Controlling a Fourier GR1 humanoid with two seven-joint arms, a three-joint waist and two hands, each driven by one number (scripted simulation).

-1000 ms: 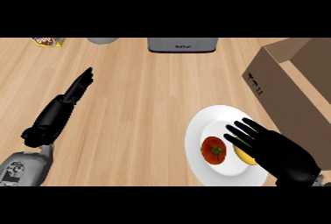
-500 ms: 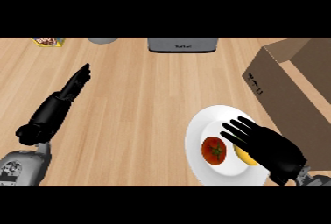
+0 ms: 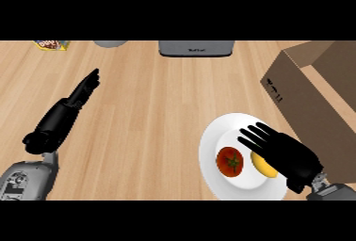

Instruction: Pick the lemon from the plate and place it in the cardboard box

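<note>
A yellow lemon (image 3: 262, 164) lies on the right half of a white plate (image 3: 221, 135), beside a red tomato (image 3: 230, 160). My right hand (image 3: 287, 153) hovers over the lemon with fingers spread and nearly straight, covering its right side. I cannot tell whether the palm touches the fruit. The cardboard box (image 3: 314, 89) stands at the right edge, its open top facing up. My left hand (image 3: 68, 106) rests open on the counter at the left, fingers pointing away.
A grey appliance (image 3: 195, 47) sits at the counter's back edge, with a grey round object (image 3: 110, 43) and a colourful packet (image 3: 52, 44) at the back left. Bare wood lies between the hands.
My right hand has slid a little to the left and lower over the lemon. The left hand has barely shifted.
</note>
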